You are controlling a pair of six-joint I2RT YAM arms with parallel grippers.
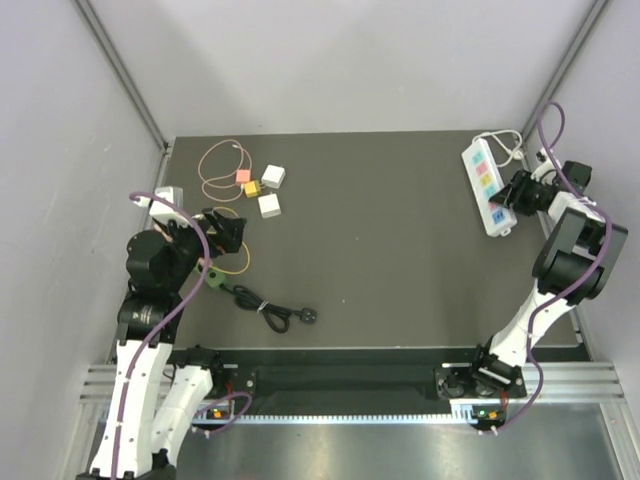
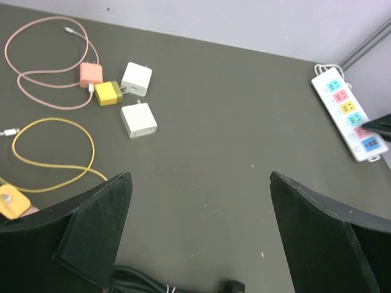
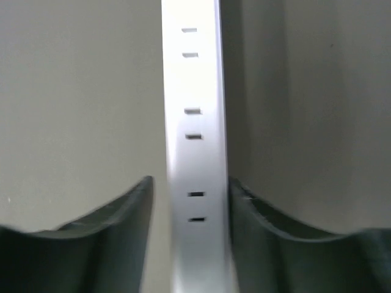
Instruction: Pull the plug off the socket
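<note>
The white power strip with coloured sockets lies at the far right; it also shows in the left wrist view. No plug sits in it. A black plug with its coiled black cable lies loose on the mat near the left arm, and shows at the bottom of the left wrist view. My right gripper straddles the strip's near end; in the right wrist view the right finger touches it and the left finger stands slightly off. My left gripper is open and empty.
Two white chargers, a yellow charger and a pink charger with a pink cable lie at the far left. A yellow cable loop lies by the left gripper. Grey walls stand close on both sides.
</note>
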